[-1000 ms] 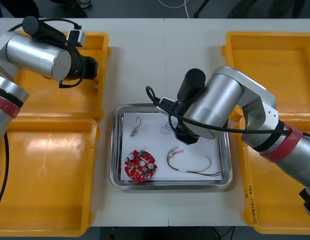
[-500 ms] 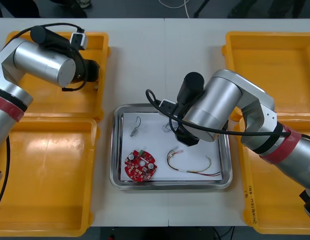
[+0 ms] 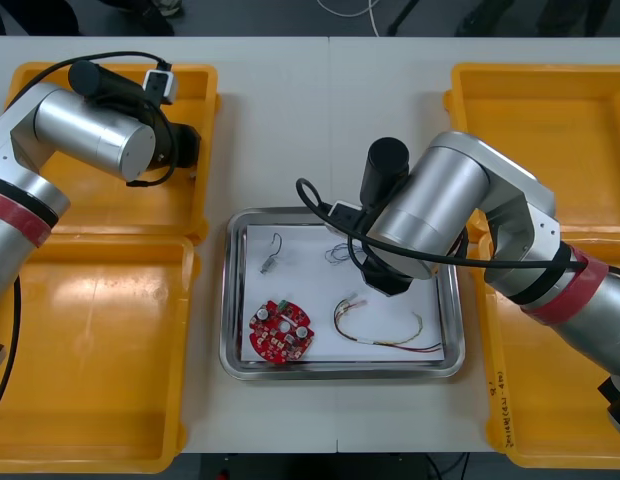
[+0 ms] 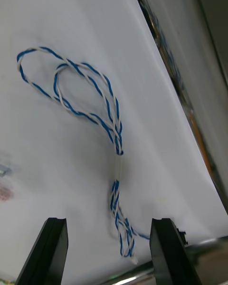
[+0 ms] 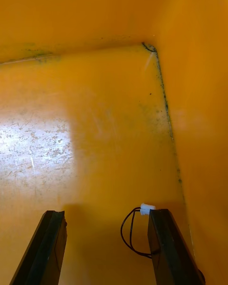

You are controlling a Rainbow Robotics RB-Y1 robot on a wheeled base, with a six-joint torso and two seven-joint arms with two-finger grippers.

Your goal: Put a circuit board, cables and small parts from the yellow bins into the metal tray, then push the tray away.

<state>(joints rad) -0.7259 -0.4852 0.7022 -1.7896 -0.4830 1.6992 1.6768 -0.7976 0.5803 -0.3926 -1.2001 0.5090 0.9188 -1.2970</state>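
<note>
1. near zone: the metal tray [image 3: 226, 300] sits at table centre between the yellow bins. on its white liner, closest to me, lie the round red circuit board [image 3: 282, 333] and the red and yellow cable [image 3: 380, 335], well apart from each other.

2. mid zone: my right gripper [image 4: 108, 223] hangs low over the tray's right half. state: released, fingers spread wide, nothing clamped. the blue and white cable [image 4: 117, 137] lies flat on the liner; its tail runs down between the two fingers, and its loops spread out beyond the fingertips. toward the tray's far left, a small metal part [image 3: 269, 262] rests on the liner.

3. far zone: my left gripper [image 5: 105, 216] is inside the far left bin [image 3: 205, 120], close to its corner. state: released, fingers apart, nothing between them clamped. a black cable [image 5: 122, 229] with a white plug [image 5: 147, 209] lies on the bin floor just beside the inner face of one finger; i cannot tell whether it touches.
</note>
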